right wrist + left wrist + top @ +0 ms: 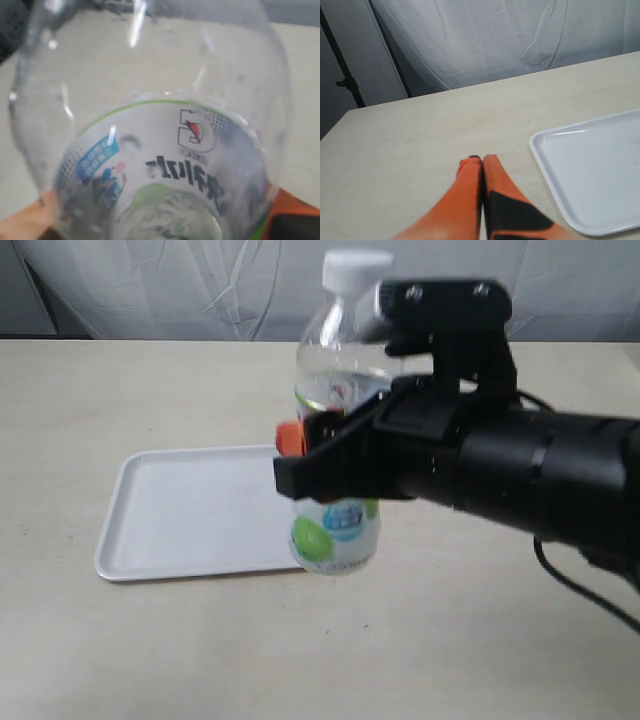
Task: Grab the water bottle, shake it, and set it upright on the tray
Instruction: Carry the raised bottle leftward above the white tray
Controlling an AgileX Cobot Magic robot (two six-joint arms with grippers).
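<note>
Water bottle (335, 535) nearest, clamped at mid-body in right gripper (325, 445). Judged light, thin-walled, smooth and easily dented; best gripped at the label band. Upright, cap uppermost, long axis vertical, base by the right edge of tray (190, 510). Left gripper (481, 162) pressed together, holding nothing, beside tray. Farthest, white backdrop (150, 280).

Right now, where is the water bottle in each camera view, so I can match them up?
Exterior view: the water bottle stands upright at the centre, overlapping the right end of the tray.
Left wrist view: not in it; only a corner of the tray shows.
Right wrist view: it fills the picture, very close up.
Shared landmark: the pale table, visible in all three.
</note>
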